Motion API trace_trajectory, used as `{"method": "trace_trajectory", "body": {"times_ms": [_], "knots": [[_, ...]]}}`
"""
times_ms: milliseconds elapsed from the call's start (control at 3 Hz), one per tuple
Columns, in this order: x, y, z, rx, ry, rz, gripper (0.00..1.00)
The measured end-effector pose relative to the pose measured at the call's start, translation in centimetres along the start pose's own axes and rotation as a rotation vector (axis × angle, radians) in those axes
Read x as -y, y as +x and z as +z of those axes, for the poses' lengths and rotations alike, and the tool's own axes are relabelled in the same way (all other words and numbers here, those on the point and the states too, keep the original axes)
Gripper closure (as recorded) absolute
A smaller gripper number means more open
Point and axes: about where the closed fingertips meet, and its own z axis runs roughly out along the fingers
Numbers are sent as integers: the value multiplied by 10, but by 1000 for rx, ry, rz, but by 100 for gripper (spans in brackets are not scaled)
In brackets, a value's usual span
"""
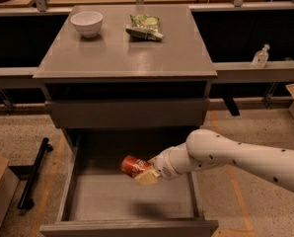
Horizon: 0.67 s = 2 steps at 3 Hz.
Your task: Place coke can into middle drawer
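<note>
The coke can (132, 165), red with a silver end, lies on its side in my gripper (146, 172), held above the floor of the open middle drawer (132, 196). The gripper is shut on the can, with a pale fingertip (147, 177) showing under it. My white arm (236, 159) reaches in from the right over the drawer's right wall. The can casts a shadow on the grey drawer floor below it.
The grey cabinet top (117, 53) carries a white bowl (86, 22) and a green snack bag (144, 27). A shut drawer front (127, 113) sits above the open one. A black bar (33, 174) lies on the floor at left, and a bottle (260, 57) stands at right.
</note>
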Motion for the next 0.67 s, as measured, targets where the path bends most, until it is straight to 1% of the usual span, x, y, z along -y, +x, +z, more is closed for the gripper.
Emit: {"method": "trace_trajectory", "body": {"times_ms": [333,667], "knots": [[20,8,25,11,-49,-27,100],[40,36,68,6,-108,14,100]]}}
